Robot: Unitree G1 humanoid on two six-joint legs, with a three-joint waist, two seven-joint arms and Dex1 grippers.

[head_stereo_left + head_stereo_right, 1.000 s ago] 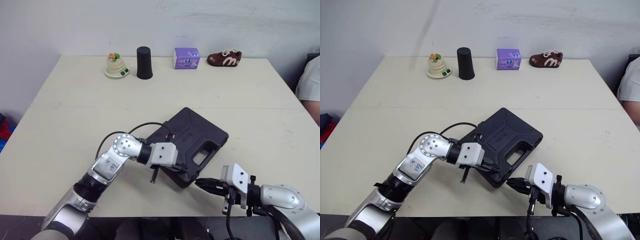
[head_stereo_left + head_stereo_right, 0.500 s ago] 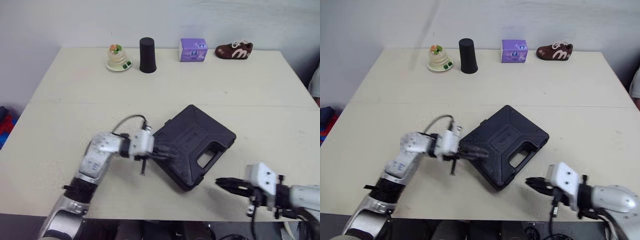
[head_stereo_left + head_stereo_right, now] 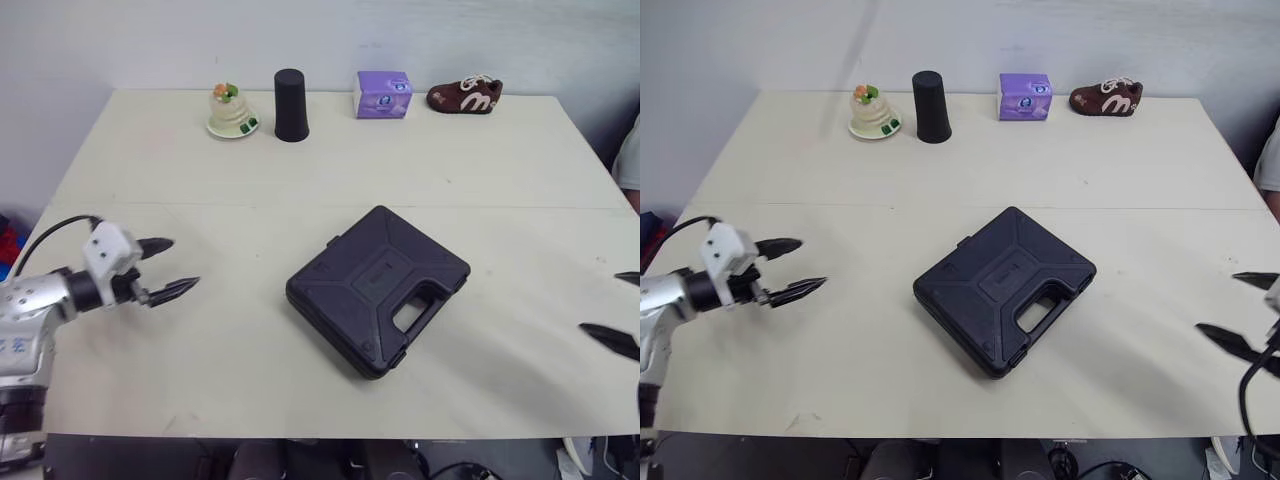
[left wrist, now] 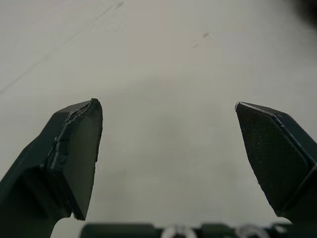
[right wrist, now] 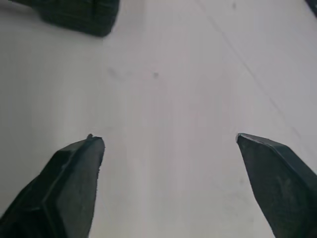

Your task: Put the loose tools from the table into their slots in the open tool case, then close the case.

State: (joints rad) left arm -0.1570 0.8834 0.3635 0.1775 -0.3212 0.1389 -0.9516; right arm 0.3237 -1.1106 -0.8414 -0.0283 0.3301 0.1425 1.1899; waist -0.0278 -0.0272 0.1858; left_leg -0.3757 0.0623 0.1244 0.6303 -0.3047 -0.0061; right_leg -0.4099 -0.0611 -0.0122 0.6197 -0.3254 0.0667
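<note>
Left eye view, tool case point(image 3: 378, 290) diagonal, closed

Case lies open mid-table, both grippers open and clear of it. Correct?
No: the left eye view shows the tool case closed. It lies in the middle of the table, left gripper and right gripper open and clear of it.

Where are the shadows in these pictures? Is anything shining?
Left eye view: soft light, a thin shadow along the near edge of the black case, no glare on the table. Left wrist view: no hard shadow under the open left tool.
</note>
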